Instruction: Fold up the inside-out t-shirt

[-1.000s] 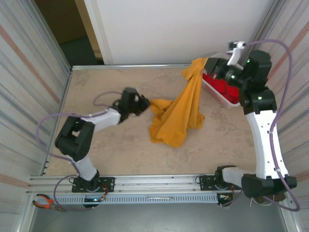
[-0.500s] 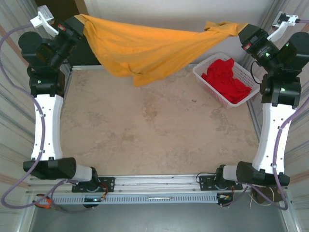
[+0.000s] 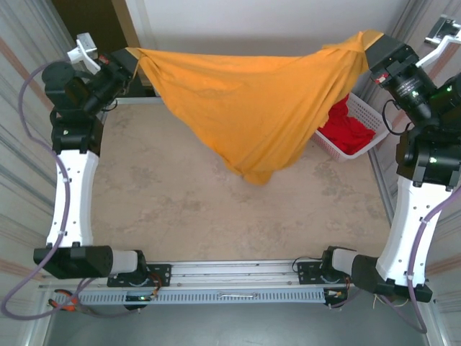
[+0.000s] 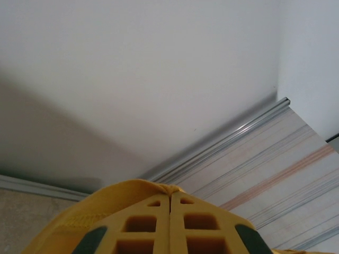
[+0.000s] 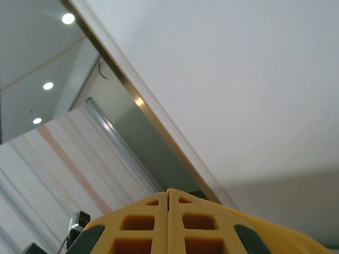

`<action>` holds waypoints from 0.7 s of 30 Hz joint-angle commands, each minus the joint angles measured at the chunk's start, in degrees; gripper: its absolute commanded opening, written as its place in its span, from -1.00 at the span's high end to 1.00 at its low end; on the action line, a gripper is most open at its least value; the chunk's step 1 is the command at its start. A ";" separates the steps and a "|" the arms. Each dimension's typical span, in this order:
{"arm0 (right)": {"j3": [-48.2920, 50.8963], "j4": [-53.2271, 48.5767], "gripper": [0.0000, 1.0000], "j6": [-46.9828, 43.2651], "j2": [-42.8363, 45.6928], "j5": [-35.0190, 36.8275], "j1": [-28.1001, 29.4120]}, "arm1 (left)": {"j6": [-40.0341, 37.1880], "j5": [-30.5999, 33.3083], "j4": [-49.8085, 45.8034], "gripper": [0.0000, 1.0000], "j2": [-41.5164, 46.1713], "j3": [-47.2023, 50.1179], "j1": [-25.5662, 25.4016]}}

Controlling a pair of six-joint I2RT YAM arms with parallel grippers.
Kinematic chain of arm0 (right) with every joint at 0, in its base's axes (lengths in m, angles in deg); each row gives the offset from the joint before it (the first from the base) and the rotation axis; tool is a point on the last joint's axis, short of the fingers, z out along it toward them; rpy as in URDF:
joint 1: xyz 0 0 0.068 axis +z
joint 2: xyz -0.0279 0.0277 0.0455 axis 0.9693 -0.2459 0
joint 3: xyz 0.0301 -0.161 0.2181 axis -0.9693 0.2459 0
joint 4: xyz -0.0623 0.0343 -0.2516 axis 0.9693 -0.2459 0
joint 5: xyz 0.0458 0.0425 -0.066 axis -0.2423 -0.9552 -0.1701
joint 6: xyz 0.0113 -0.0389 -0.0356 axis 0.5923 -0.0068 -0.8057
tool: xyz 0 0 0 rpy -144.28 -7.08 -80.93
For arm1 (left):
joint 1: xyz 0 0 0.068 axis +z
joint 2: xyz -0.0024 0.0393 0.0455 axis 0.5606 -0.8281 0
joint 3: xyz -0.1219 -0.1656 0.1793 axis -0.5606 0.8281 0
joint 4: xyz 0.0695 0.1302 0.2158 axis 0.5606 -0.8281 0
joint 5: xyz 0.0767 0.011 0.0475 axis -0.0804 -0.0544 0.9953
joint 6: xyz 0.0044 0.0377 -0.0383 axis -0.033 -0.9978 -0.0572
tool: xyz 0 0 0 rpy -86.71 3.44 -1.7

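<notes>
While both arms reach high toward the far corners, the inside-out t-shirt (image 3: 252, 108) hangs stretched between them above the far half of the tabletop (image 3: 180, 216). Its long axis runs left to right along the taut upper edge. From that edge the mustard cloth sags into a broad triangle whose tip points down and toward the near side, right of centre. Whether the tip touches the tabletop cannot be told from above. The left tool (image 3: 132, 58) is clenched on the shirt's left end at the far left corner. The right tool (image 3: 367, 45) is clenched on the bunched right end, which sits a little higher. Seen from above, the shirt's right part drapes in front of a white basket (image 3: 364, 115) that holds a red garment (image 3: 346, 131) at the right edge of the tabletop. The wrist cameras add the grips up close. In the left wrist view the left tool (image 4: 170, 197) has its yellow fingers (image 4: 140, 225) pressed tip to tip, with a fold of yellow cloth (image 4: 122, 191) bulging over them against a white wall and a striped side panel. In the right wrist view the right tool (image 5: 168, 193) is likewise pinched together, with yellow fabric (image 5: 275, 230) spilling to its right, and ceiling lights (image 5: 68, 18) glow above a striped panel.
</notes>
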 commanded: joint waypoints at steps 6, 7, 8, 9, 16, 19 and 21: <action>6.66 -2.34 1.00 -10.43 -9.77 12.49 14.82 | -4.54 -2.21 2.15 0.93 -11.35 8.91 -0.02; 8.04 -2.44 1.00 -11.60 -11.85 14.59 16.58 | -6.07 -2.15 2.71 0.87 -13.98 9.32 -0.15; 8.71 -2.54 1.00 -12.22 -14.34 16.42 17.99 | -7.44 -1.71 2.45 0.83 -16.92 9.21 -0.18; 8.93 -2.53 1.00 -12.66 -16.64 17.82 19.05 | -8.54 -1.14 2.40 0.81 -19.48 8.77 -0.18; -9.84 -10.72 0.05 -15.06 -43.44 21.59 21.69 | -18.76 2.09 -4.44 0.32 -37.17 -6.65 0.39; -20.10 -20.00 -0.25 -18.61 -48.56 21.99 23.23 | -21.20 2.35 -7.77 0.12 -37.18 -8.90 0.62; -16.80 -20.08 -0.27 -20.07 -45.09 22.96 25.00 | -22.40 2.18 -7.96 0.04 -33.74 -5.66 0.62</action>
